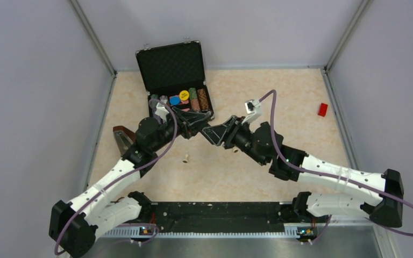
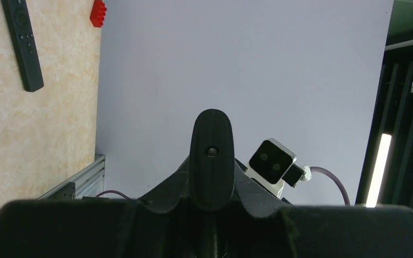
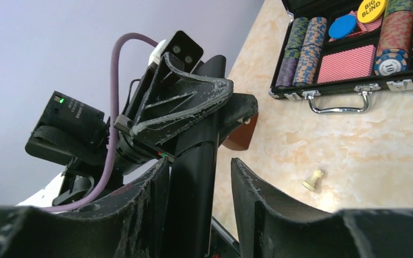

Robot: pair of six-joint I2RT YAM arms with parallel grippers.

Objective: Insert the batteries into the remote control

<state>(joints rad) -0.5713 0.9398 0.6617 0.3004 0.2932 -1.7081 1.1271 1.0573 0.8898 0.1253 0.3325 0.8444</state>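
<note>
On the table (image 1: 290,91), an open black case (image 1: 170,65) holds poker chips (image 1: 195,100).

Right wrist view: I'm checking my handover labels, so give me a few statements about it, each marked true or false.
1. The left claw grips a black bar. True.
2. The right claw stands well away from that bar. False: its fingers flank the bar, one on each side.
3. The poker chip case is closed. False: it lies open, with the chip stacks showing.
4. A cream peg lies on the table. True.
</note>
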